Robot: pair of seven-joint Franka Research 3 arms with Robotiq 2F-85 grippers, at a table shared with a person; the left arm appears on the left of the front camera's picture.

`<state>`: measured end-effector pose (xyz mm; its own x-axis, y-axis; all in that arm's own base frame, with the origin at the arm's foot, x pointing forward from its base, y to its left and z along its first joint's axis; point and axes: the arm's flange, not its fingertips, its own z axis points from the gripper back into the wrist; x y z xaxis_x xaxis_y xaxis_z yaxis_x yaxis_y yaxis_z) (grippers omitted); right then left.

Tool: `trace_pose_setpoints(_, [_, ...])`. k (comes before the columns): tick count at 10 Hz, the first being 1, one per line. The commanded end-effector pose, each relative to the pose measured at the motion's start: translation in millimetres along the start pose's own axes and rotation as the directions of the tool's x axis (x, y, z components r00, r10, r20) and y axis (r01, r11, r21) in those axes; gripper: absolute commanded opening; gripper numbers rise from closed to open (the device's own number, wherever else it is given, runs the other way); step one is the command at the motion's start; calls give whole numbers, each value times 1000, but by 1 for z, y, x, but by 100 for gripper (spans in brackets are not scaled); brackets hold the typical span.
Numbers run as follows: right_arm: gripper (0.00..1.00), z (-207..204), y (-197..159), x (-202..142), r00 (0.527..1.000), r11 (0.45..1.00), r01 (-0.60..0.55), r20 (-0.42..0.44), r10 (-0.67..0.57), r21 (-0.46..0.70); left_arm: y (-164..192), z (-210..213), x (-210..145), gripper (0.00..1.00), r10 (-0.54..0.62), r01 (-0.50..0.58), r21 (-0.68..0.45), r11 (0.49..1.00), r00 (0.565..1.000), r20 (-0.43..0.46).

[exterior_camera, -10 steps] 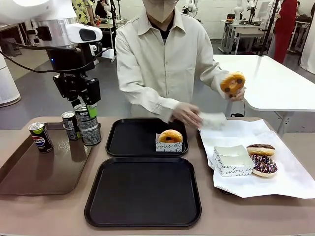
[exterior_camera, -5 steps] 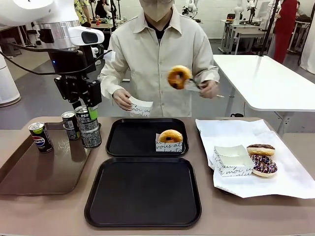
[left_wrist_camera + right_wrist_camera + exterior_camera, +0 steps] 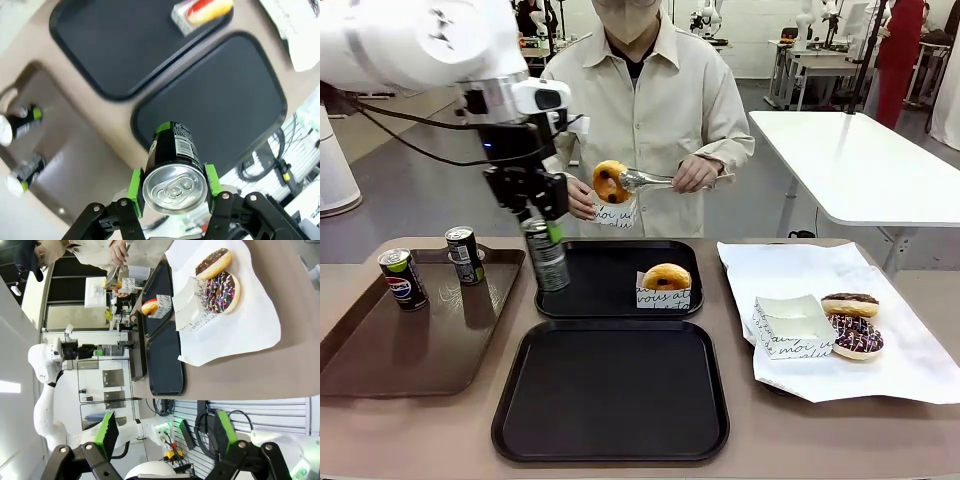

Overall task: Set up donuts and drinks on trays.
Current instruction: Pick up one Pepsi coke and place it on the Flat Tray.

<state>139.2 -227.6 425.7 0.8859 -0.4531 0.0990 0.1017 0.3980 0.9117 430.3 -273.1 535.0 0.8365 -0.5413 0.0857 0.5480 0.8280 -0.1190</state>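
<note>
1. Nearest: right hand (image 3: 162, 432) spread open, nothing between the green pads, out beyond the worktop's (image 3: 440, 440) end.
2. Front square black plastic tray (image 3: 610, 390) bare; raised rim all round, ample landing room.
3. Long brown tray (image 3: 380, 360) at left, down to two slim dark soda cans (image 3: 400, 278); far right corner vacated a moment ago.
4. Left hand (image 3: 544, 228) clamped on the black silver-topped can (image 3: 549, 262), carried rightward, now hanging upright over the left rim of the rear black tray (image 3: 595, 285). Probably drink placement under way; rim to clear before lowering.
5. Golden glazed donut in a white lettered sleeve (image 3: 666, 283) right of centre on that tray, well apart from the can.
6. Farthest: second glazed donut (image 3: 611, 181) swung across in the person's tongs, now near the arm; tight room there.
</note>
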Motion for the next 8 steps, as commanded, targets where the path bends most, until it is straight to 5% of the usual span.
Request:
trace_pose_setpoints(1, [100, 0, -1, -1, 1000, 999, -17, 8, 17, 29, -5, -12, 37, 58, 6, -7, 27, 1000, 998, 68])
trace_pose_setpoints(4, [100, 0, -1, -1, 1000, 999, -17, 8, 17, 29, 7, -50, 76, 58, 16, -18, 18, 1000, 994, 112])
trace_pose_setpoints(5, [100, 0, -1, -1, 1000, 999, -17, 8, 17, 29, 9, -53, 72, 58, 27, -27, 6, 1000, 997, 66])
trace_pose_setpoints(6, [100, 0, -1, -1, 1000, 999, -17, 8, 17, 29, 5, -24, 44, 58, 46, -51, -66, 997, 996, -75])
trace_pose_setpoints(8, [100, 0, -1, -1, 1000, 999, -17, 8, 17, 29, -18, 72, -85, 58, -209, 171, -155, 973, 938, -277])
